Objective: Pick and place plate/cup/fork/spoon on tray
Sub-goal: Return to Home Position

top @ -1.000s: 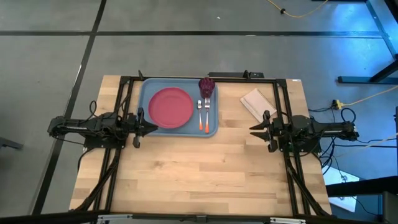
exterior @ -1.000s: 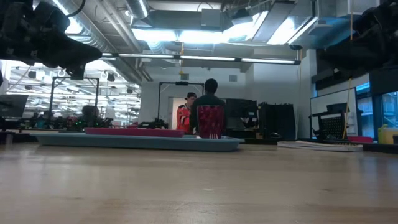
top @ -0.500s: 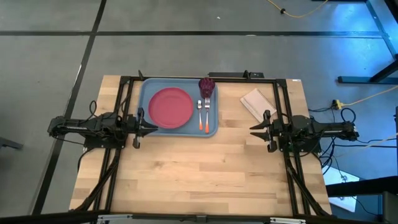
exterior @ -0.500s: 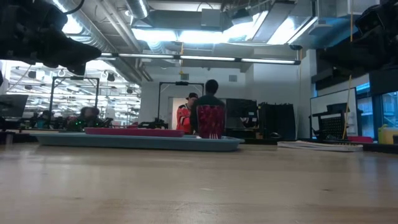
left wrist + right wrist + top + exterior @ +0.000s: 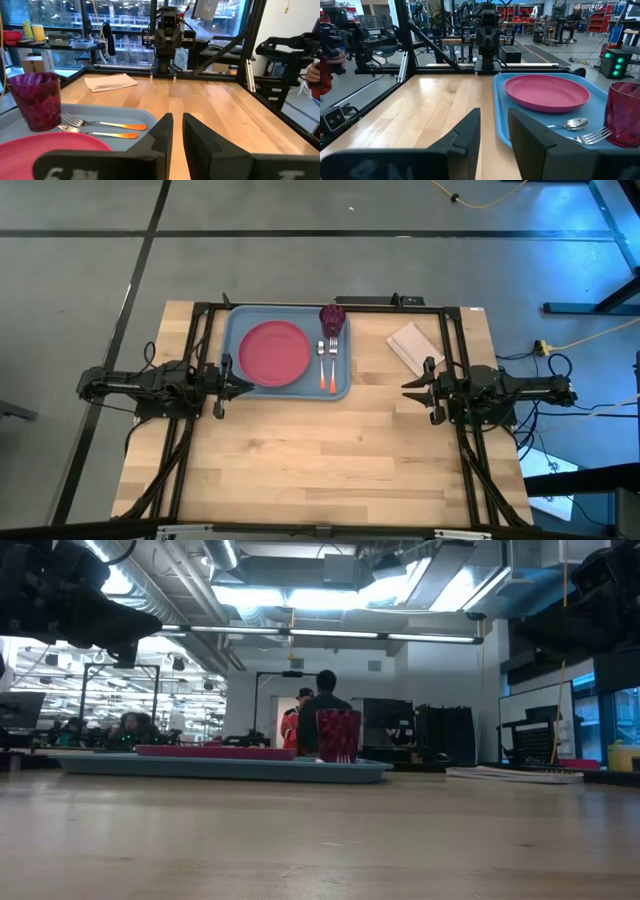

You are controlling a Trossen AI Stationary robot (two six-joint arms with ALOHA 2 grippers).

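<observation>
The light-blue tray [image 5: 236, 330] lies at the table's far side, left of centre. On it rest the pinkish-red plate [image 5: 273, 352], the maroon cup [image 5: 332, 318] standing upright at the far right corner, the spoon [image 5: 322, 365] and, right of it, the fork [image 5: 331, 363]. They also show in the left wrist view: the cup [image 5: 36, 100], the fork [image 5: 100, 123], the spoon [image 5: 95, 133]. My left gripper [image 5: 246, 385] hovers at the tray's near left edge, shut and empty. My right gripper [image 5: 406, 388] hovers right of the tray, a little open and empty.
A pale folded napkin [image 5: 412, 345] lies on the table right of the tray, far of my right gripper. Black frame rails [image 5: 452, 350] run along both sides of the table. Bare wood [image 5: 320, 460] fills the near half. People stand in the room beyond.
Neither arm nor any thing on the table has moved. A person in the room beyond the table has shifted a little behind the cup.
</observation>
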